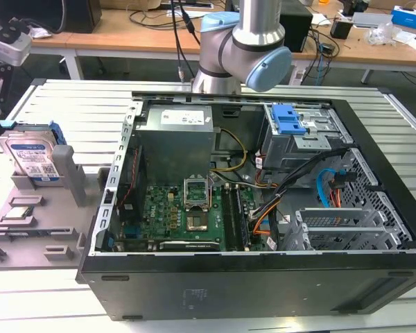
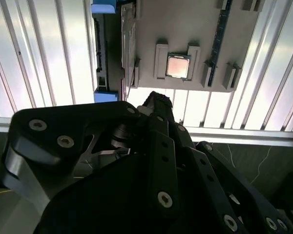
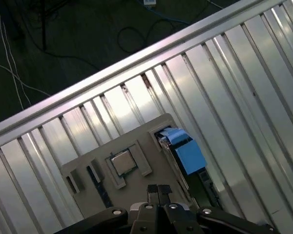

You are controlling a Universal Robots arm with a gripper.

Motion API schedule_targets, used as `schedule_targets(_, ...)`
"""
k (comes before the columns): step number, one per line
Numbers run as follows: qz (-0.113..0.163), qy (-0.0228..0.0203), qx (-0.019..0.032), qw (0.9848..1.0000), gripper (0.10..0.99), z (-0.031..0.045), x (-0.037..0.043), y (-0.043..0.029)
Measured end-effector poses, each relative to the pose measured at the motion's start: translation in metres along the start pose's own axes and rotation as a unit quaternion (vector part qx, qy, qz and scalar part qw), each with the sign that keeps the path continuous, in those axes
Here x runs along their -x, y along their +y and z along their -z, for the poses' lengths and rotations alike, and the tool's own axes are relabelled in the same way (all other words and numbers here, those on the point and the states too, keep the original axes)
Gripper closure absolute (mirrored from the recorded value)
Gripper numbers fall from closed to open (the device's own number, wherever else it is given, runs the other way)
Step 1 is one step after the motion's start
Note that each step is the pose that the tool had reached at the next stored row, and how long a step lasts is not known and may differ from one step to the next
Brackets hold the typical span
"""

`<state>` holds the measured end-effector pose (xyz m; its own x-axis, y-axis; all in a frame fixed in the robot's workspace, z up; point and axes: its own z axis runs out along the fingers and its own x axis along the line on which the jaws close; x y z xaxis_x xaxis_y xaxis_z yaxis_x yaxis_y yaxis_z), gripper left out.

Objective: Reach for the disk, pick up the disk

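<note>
The disk (image 1: 29,157) is a silver hard drive with a blue-and-white label and a blue side frame. It stands on edge in a slot of the grey holder (image 1: 69,177) at the exterior view's left. The first wrist view looks down on its blue frame and top edge (image 3: 184,153). In the second wrist view the disk (image 2: 129,46) runs edge-on between two blue frame ends. My gripper (image 3: 159,191) hangs above the holder, apart from the disk, and its two fingertips are pressed together with nothing between them. Its black body (image 2: 151,161) shows close up.
A small square processor chip (image 3: 122,162) lies in a recess of the holder beside the disk. An open computer case (image 1: 249,208) with motherboard, cables and a blue drive latch (image 1: 289,119) lies in the middle of the ribbed metal table (image 1: 69,104). Workbenches stand behind.
</note>
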<state>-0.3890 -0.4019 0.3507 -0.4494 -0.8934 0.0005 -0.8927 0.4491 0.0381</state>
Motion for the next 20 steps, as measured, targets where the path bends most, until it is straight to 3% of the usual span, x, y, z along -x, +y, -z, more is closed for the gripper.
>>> schedule_targets(9,0.057,0.0022,0.0000,0.9984,0.980,0.0000,0.0000,0.0000)
schedule_targets(20,0.109,0.0042,-0.0001,0.9940,0.980,0.0000,0.0000,0.0000)
